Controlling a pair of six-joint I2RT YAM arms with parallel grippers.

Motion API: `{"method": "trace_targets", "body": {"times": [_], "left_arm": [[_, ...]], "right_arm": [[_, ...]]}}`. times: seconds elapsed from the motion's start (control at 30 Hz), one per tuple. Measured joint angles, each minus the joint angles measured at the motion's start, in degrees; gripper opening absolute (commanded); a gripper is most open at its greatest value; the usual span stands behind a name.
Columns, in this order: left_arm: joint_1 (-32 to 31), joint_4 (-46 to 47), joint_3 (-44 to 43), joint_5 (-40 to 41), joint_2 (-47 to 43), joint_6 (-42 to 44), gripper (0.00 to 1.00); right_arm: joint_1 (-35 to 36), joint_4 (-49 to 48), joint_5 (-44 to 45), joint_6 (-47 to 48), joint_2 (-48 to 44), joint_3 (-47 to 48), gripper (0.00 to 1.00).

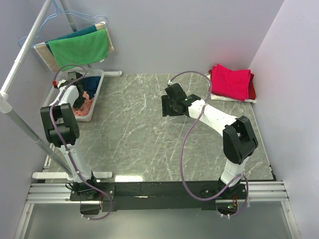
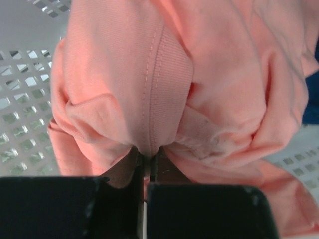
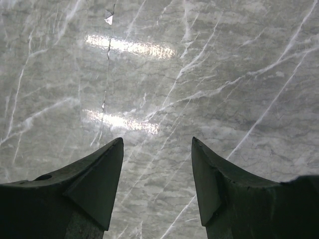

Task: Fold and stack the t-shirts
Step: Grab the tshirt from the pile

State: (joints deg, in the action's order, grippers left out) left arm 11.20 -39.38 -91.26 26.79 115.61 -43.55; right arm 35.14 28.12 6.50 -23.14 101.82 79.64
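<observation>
A salmon-orange t-shirt [image 2: 164, 74] lies bunched in a white perforated basket [image 1: 97, 88] at the far left. My left gripper [image 2: 147, 159] is shut on a fold of that shirt by its seam, down inside the basket [image 2: 22, 114]; from above the gripper [image 1: 79, 102] sits over the orange cloth [image 1: 85, 103]. A dark navy t-shirt [image 1: 91, 82] shows in the basket's far end. Folded crimson-pink and red t-shirts [image 1: 230, 81] are stacked at the far right. My right gripper [image 3: 157, 144] is open and empty over bare marble; it also shows in the top view [image 1: 164, 105].
A rack [image 1: 30, 40] at the far left carries green [image 1: 79, 47], teal and beige cloths and a hanger. The grey marble table [image 1: 144, 129] has walls on both sides. A white sheet lies under the right stack.
</observation>
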Motion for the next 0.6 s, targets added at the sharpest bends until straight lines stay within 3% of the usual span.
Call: {"method": "trace_targets", "body": {"times": [0.17,0.6], "left_arm": [[-3.17,-0.09,1.29,0.44,-4.22,0.96,0.01],[-25.97,0.57,-2.95,1.33,-22.8,3.15,0.01]], "right_arm": [[0.0,0.11,0.37,-0.31,0.02,0.04,0.63],[-3.58,0.61,3.5,-4.15,0.0,0.04,0.62]]}}
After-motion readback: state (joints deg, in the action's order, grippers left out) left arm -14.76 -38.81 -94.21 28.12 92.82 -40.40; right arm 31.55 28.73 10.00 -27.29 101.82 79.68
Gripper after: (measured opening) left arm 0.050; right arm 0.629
